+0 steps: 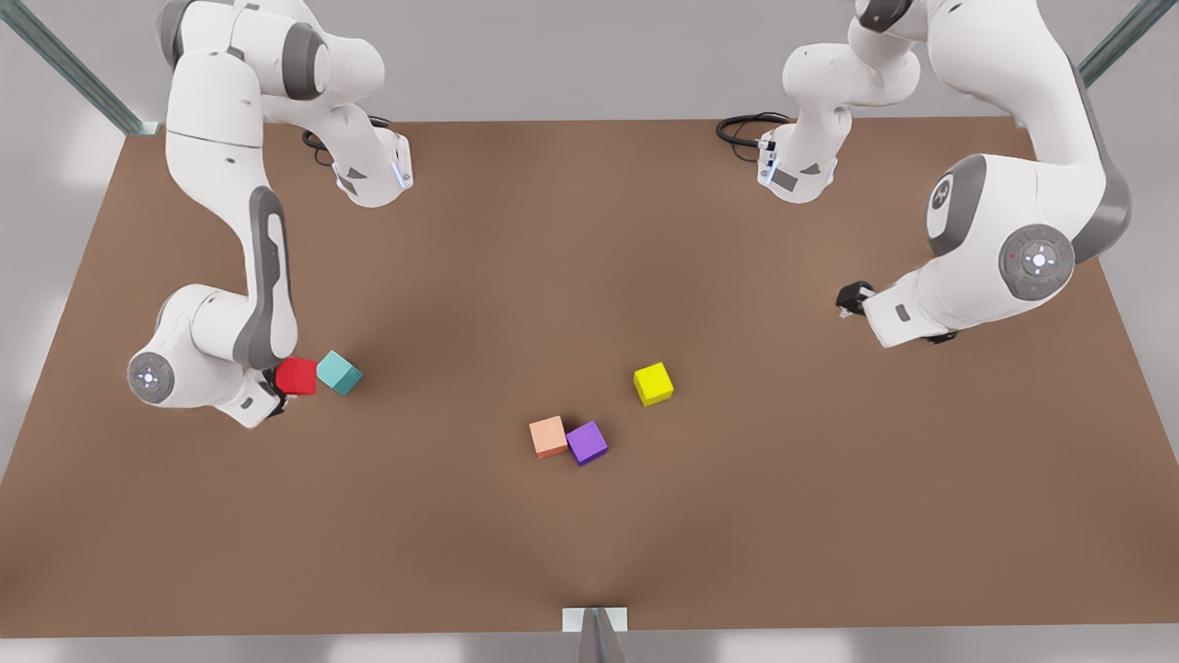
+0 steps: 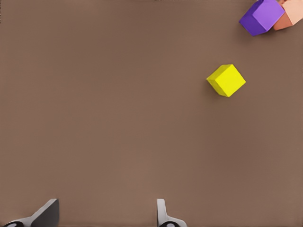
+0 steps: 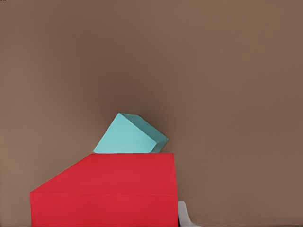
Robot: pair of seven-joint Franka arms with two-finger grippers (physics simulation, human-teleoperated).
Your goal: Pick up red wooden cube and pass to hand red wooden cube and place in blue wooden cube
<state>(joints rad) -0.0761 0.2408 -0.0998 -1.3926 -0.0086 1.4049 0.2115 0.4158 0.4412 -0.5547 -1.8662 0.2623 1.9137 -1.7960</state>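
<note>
1. Red wooden cube (image 1: 297, 376) sits in the right gripper (image 1: 279, 391), at the front view's left side of the table (image 1: 589, 534).
2. Right gripper fingers (image 3: 185, 216) are squeezed on the red wooden cube; in the right wrist view the cube is big and close, with one light finger peeking out beside it.
3. Blue wooden cube (image 1: 339, 372) sits on the table just beside the red one, toward the front view's right. From these pictures nobody can tell if the two touch.
4. Left gripper (image 1: 853, 299) waits at the front view's right side, well apart from all the cubes. Its fingers (image 2: 163, 215) are spread wide with nothing between them.
5. Yellow cube (image 1: 653, 383) sits alone near the middle of the table.
6. Orange cube (image 1: 548, 436) and purple cube (image 1: 587, 442) sit side by side, touching.
</note>
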